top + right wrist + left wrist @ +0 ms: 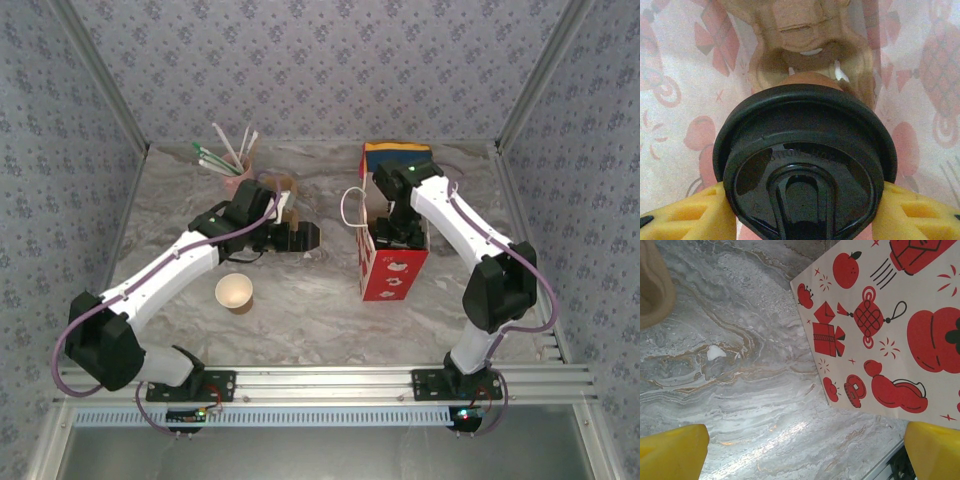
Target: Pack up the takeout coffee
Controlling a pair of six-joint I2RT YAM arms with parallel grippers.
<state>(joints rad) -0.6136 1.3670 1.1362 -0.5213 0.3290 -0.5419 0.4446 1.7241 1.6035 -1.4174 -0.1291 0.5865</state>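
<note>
The takeout coffee (805,160) faces the right wrist camera with its round black lid, a strip of tan cup showing just above it. My right gripper (802,215) is shut on it, one yellow finger (695,215) pressed against each side of the lid. In the top view my right gripper (393,232) reaches down into the open top of the red-and-white paper bag (395,270). A tan cardboard carrier (805,30) lies below the cup at the bag's bottom. My left gripper (308,237) hovers open over the table, just left of the bag (880,325), with nothing between its fingers (672,452).
A lidless paper cup (234,293) with a cream inside stands on the marble table (300,320) near the left arm. A pink cup of straws (237,178) and a brown cardboard cup (284,186) carrier stand at the back left. The bag's white handle (350,205) sticks out leftwards.
</note>
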